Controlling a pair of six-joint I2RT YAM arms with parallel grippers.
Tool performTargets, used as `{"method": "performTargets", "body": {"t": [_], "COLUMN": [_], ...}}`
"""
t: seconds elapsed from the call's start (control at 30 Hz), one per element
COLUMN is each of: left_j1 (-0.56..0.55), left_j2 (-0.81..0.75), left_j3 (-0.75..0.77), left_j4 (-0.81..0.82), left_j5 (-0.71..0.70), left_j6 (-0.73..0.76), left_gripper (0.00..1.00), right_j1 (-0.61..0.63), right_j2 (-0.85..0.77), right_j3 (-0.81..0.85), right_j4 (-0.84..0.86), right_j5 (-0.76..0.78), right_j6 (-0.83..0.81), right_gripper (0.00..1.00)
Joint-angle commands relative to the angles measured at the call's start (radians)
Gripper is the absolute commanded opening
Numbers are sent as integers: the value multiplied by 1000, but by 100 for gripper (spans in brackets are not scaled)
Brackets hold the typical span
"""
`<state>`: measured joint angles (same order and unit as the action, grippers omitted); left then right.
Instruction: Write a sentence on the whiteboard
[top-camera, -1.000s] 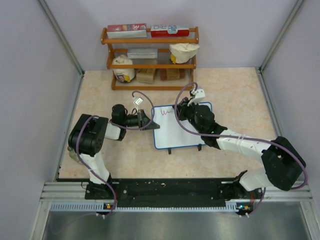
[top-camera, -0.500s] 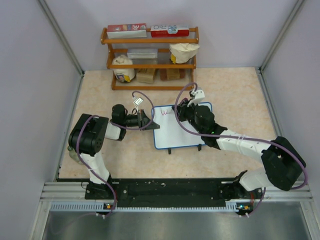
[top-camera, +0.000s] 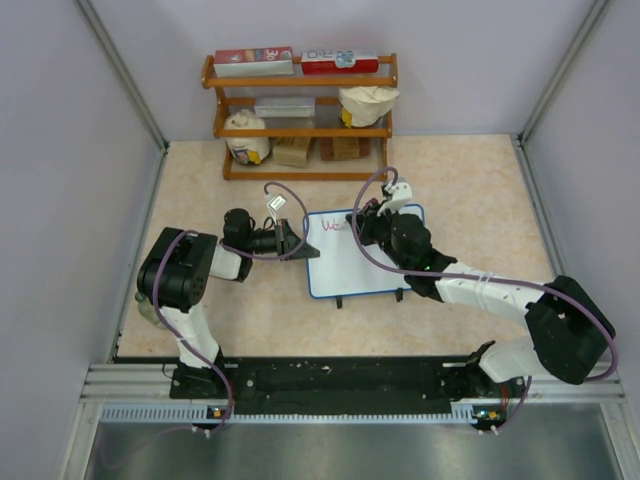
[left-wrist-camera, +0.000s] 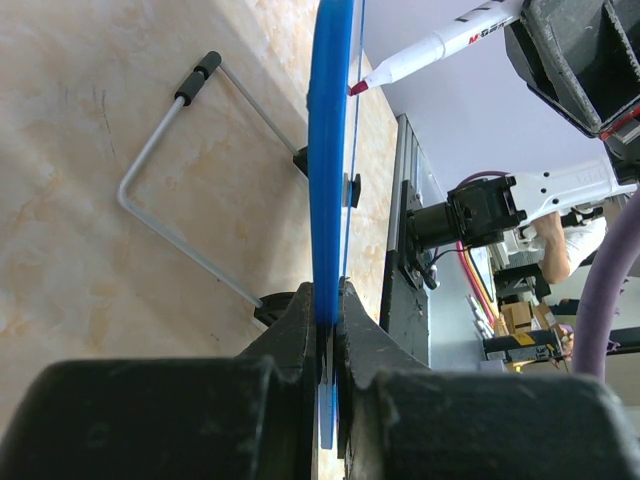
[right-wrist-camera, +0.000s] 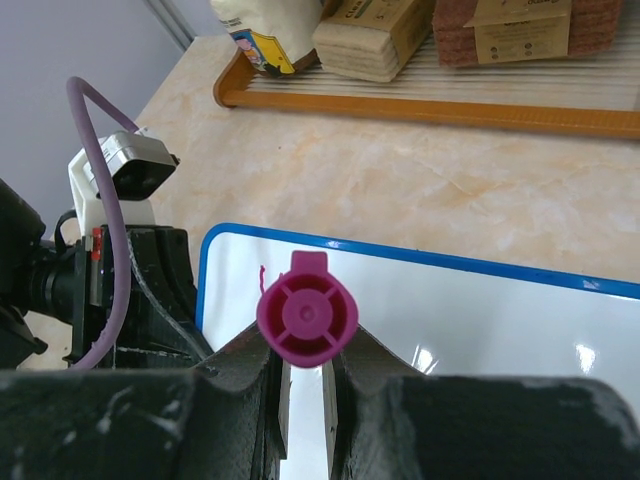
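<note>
The whiteboard (top-camera: 345, 268), white with a thin blue frame, lies in the middle of the table. Red handwriting (top-camera: 334, 226) runs along its top left. My left gripper (top-camera: 300, 248) is shut on the board's left edge; the left wrist view shows the blue frame (left-wrist-camera: 328, 180) pinched between the jaws of that gripper (left-wrist-camera: 327, 310). My right gripper (top-camera: 366, 226) hovers over the board's top edge, shut on a marker. In the right wrist view the marker's magenta end (right-wrist-camera: 306, 317) sits between the jaws above the whiteboard (right-wrist-camera: 480, 310). The marker's red tip (left-wrist-camera: 357, 88) touches the board face.
A wooden shelf (top-camera: 300, 120) with boxes, bags and packets stands at the back of the table. The board's wire stand (left-wrist-camera: 170, 130) sticks out from its back. Walls close in the left, right and rear sides.
The right gripper with the marker has shifted slightly to the right along the board's top, and the red writing has grown a little. The left arm has not moved.
</note>
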<state>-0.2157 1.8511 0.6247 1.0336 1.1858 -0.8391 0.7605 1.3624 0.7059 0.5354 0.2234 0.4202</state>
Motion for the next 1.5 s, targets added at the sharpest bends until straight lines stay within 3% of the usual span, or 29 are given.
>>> {"method": "performTargets", "body": {"t": [0.0, 1.47], "left_j1": [1, 2], "left_j2": [8, 10], "left_j3": [10, 9], "left_j4": [26, 31], "left_j5": [-5, -2], "left_j6": [-6, -9], "left_gripper": [0, 0], "right_j1": [-15, -21], "right_j2": [-20, -22], "right_j3": [10, 0], "right_j4": [-14, -3], "right_j5": [51, 31], "right_j6": [-14, 0], "right_gripper": [0, 0]}}
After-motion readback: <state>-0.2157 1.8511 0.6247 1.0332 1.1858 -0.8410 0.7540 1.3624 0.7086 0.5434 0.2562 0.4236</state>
